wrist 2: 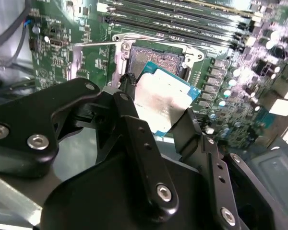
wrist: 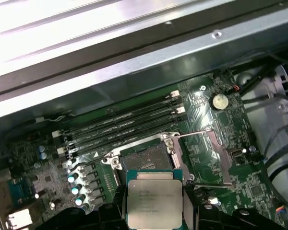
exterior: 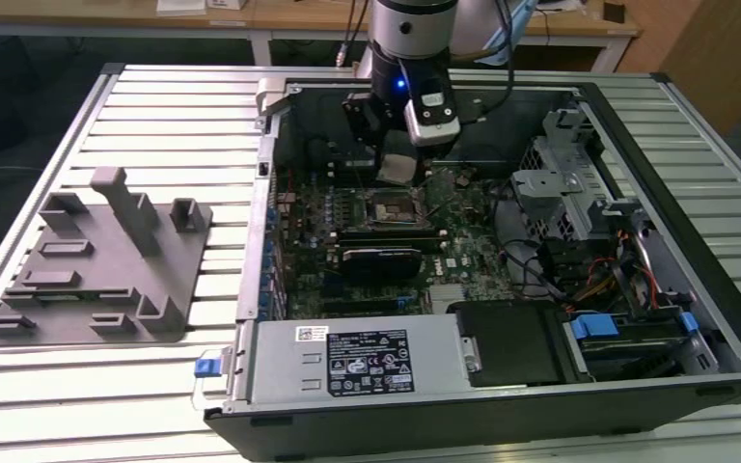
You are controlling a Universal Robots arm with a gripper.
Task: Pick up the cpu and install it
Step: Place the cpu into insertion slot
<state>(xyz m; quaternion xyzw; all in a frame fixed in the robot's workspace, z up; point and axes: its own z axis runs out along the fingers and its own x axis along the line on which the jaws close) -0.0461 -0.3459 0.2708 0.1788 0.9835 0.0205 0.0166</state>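
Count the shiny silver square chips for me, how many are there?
1. The cpu is held in the gripper, over the open socket on the green board. Others could be hidden.

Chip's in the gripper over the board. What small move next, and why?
Likely a slow, short descent toward the open socket: the gripper grips the cpu by its edges, raised above the board, not seated. Alignment is hard to judge, so go gently.
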